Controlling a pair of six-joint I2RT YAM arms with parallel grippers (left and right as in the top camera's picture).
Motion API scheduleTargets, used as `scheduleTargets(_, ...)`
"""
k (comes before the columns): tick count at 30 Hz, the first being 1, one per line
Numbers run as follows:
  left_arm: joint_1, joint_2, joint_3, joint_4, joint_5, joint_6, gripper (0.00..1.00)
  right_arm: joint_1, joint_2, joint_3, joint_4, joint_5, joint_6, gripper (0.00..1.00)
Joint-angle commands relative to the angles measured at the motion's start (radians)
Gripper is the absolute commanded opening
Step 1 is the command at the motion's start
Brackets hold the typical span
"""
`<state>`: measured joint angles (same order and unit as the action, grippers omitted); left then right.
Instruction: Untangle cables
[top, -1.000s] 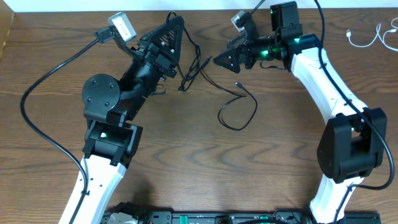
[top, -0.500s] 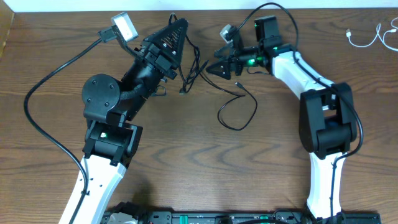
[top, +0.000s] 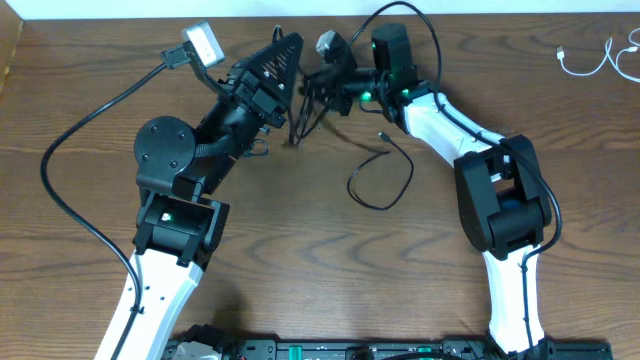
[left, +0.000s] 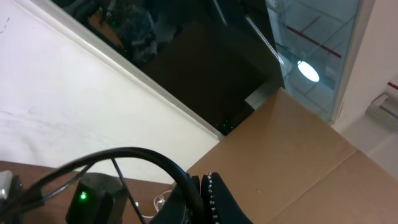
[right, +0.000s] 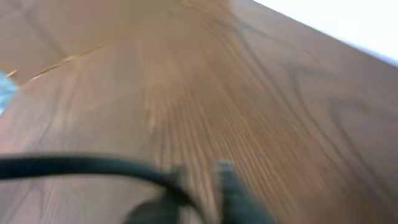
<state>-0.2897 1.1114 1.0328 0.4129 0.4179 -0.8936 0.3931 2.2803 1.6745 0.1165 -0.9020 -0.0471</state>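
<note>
Separation step, black cable (top: 410, 170).
My left gripper (top: 289, 45) is pressed together on its raised strands; right gripper (top: 308, 86) among them, closure unclear. Next: pull apart gently.

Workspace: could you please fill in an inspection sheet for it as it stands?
Surface: wooden table.
Job's things: black cable partly lifted, loop on the table; white cable apart at the far right edge.
Clutter: nothing seen.
Grippers: left gripper shut, black cable hanging from it; right gripper at the hanging strands, state unclear.
Cables: thick arm wires trailing over the table.
Surroundings: cardboard box beyond the table.
</note>
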Motion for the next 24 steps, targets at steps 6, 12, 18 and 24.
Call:
scheduleTargets(6, 0.005, -0.008, 0.019, -0.019, -0.144, 0.217, 0.07, -0.088, 0.007, 0.010, -0.330, 0.324, 0.200, 0.01)
scheduleTargets(12, 0.005, -0.008, 0.019, -0.117, -0.406, 0.357, 0.08, -0.230, 0.007, 0.011, -0.589, 0.444, 0.200, 0.01)
scheduleTargets(18, 0.005, -0.008, 0.019, -0.235, -0.624, 0.475, 0.08, -0.349, 0.007, 0.011, -0.772, 0.526, 0.200, 0.01)
scheduleTargets(24, 0.008, 0.001, 0.019, -0.404, -0.756, 0.500, 0.08, -0.417, 0.007, 0.010, -0.874, 0.533, 0.200, 0.01)
